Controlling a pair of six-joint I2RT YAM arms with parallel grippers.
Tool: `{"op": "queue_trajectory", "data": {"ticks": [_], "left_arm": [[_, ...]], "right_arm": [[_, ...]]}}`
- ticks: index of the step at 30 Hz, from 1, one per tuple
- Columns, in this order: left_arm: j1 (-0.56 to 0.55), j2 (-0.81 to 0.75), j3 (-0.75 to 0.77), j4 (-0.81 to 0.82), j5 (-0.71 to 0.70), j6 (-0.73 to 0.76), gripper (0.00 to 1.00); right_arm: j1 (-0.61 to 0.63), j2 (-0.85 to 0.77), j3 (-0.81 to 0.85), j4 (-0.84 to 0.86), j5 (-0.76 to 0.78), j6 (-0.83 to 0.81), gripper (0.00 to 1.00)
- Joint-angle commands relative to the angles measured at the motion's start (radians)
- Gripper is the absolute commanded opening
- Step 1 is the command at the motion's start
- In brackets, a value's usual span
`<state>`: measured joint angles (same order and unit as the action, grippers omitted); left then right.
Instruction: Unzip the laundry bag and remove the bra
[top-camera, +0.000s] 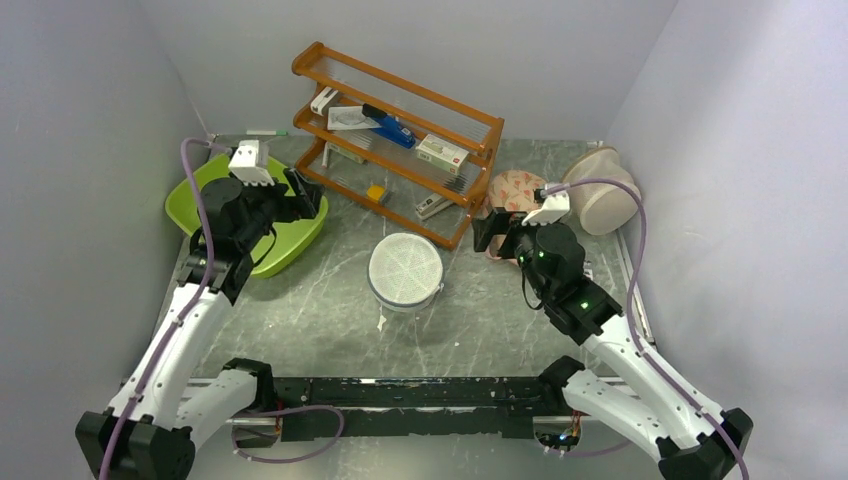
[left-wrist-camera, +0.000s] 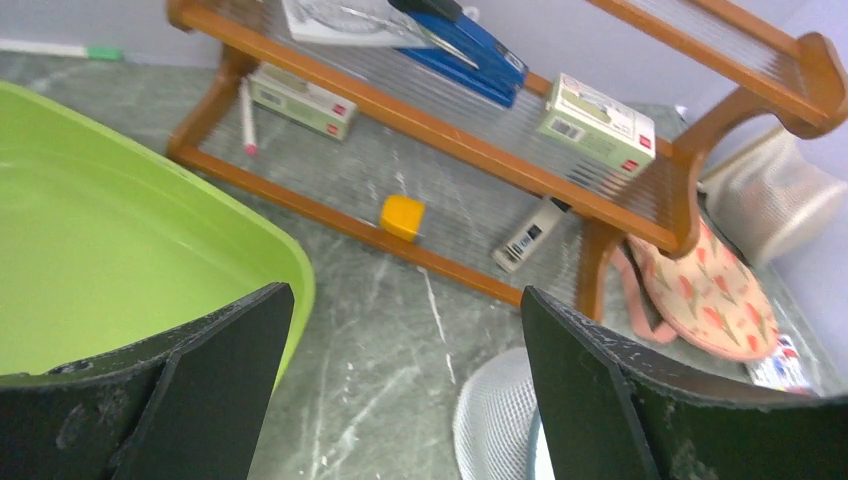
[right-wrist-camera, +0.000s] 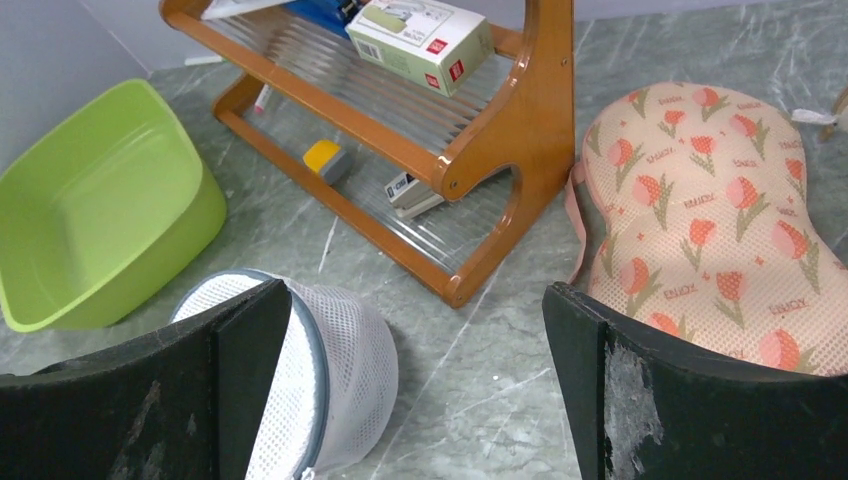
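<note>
The laundry bag (top-camera: 405, 271), a small white round mesh drum, stands zipped shut mid-table with its disc lid up. It also shows in the right wrist view (right-wrist-camera: 330, 370) and at the bottom of the left wrist view (left-wrist-camera: 495, 415). The bra is in plain view at the back right. My left gripper (top-camera: 305, 195) hovers open over the green basin's right rim, left of the bag; in its wrist view (left-wrist-camera: 405, 385) nothing lies between the fingers. My right gripper (top-camera: 490, 232) is open and empty to the right of the bag, by the rack's foot (right-wrist-camera: 415, 390).
A green basin (top-camera: 215, 190) sits at the left. A wooden rack (top-camera: 480, 135) with boxes stands at the back. The orange-patterned cream bra (top-camera: 515, 190) and a beige mesh cylinder (top-camera: 605, 195) lie at the back right.
</note>
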<state>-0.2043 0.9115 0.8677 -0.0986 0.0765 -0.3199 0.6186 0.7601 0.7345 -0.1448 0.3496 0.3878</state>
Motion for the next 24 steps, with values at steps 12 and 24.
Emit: {"op": "queue_trajectory", "data": {"ticks": [12,24], "left_arm": [[-0.119,0.239,-0.044,-0.032,0.452,-0.155,0.96],[-0.499,0.223,-0.028,-0.092,0.056,-0.093,0.96]], "right_arm": [[0.021,0.143,-0.029,0.044,-0.257,-0.011,1.00],[0.026,0.248,-0.116,0.049,-0.509,-0.112,0.76]]}}
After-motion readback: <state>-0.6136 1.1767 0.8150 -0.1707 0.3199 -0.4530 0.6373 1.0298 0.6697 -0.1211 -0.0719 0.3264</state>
